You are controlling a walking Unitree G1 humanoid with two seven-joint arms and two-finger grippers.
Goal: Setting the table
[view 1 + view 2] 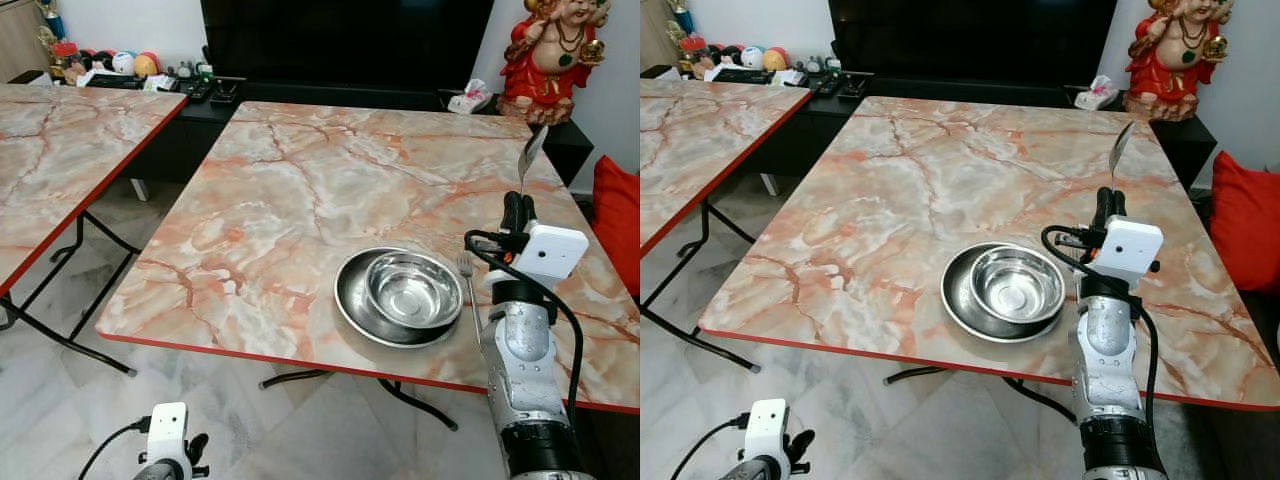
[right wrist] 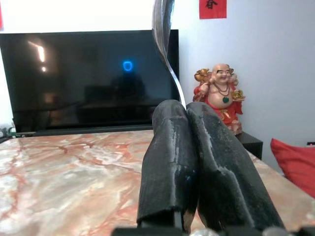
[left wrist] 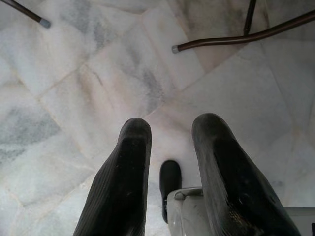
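Right gripper [image 1: 519, 203]: fingers pressing together, gripping thin silver spoon [image 1: 531, 150] upright, just right of round steel bowl [image 1: 413, 288] | silver fork [image 1: 468, 290] lying beside bowl | left gripper [image 3: 170, 147]: hanging parted, holding nothing.

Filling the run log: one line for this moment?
right gripper: shut on silver metal spoon | steel fork: beside nested steel bowls | left gripper: idle

A steel bowl [image 1: 413, 288] sits upright inside a shallow steel plate [image 1: 352, 300] near the marble table's [image 1: 300, 200] front edge; a fork [image 1: 467, 285] lies just right; a spoon [image 1: 531, 150] stands upright, pinched above.
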